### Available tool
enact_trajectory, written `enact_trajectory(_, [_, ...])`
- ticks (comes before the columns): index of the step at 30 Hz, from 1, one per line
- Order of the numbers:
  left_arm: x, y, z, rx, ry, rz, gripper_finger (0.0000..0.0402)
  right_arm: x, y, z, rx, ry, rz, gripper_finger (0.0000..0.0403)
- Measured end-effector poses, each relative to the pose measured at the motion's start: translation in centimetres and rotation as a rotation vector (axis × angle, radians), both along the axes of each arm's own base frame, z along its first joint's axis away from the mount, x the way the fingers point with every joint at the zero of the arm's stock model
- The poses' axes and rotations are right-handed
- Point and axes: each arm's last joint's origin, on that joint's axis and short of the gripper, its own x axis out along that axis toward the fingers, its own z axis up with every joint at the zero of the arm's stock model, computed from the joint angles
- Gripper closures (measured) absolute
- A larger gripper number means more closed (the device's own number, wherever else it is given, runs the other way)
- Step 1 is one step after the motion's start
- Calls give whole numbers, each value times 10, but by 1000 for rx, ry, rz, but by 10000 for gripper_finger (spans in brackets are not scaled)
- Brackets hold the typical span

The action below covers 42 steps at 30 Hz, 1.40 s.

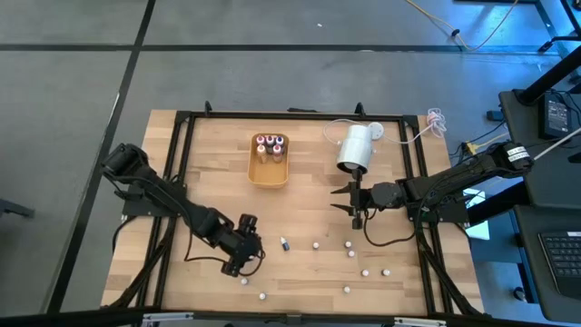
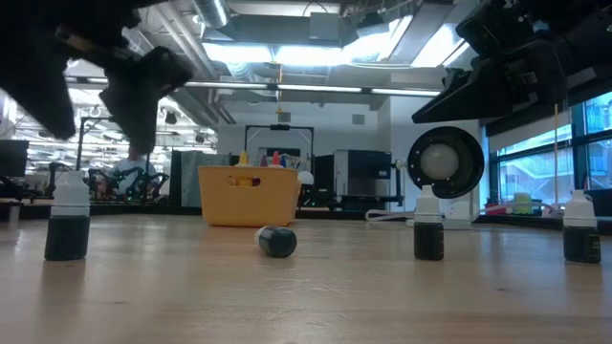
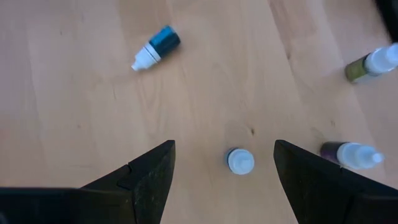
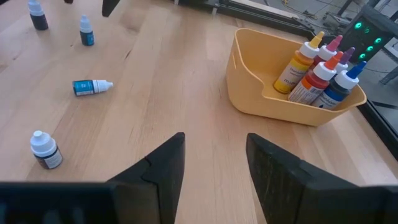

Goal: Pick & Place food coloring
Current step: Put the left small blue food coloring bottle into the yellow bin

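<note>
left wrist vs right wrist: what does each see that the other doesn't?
Left wrist only: a close view of the open left gripper hanging over an upright white-capped bottle, with two more bottles off to one side.

Right wrist only: the yellow tray with five larger colored bottles in one end, and the empty right gripper aimed at bare table beside it.

Both: the teal bottle lying on its side on the wooden table.
</note>
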Motion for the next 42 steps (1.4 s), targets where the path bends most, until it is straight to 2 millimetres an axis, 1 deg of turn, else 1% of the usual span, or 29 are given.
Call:
enact_trajectory(5, [4,-5,-18,26,44,-8,135,0,0,0,0,0,0,230])
enact_trajectory(9, [7,-7,-29,23,76,27,135,0,0,0,2,0,-1,230])
enact_trajectory(13, [7,-8,-34,-17,109,63,135,0,0,0,2,0,-1,230])
enact_trajectory(19, [7,-9,-34,-59,125,91,135,0,0,0,0,0,0,230])
enact_trajectory(31, [13,-13,-31,-117,74,78,135,0,0,0,-1,0,0,230])
enact_trajectory(42, [12,-13,-31,-127,80,82,135,0,0,0,-1,0,0,230])
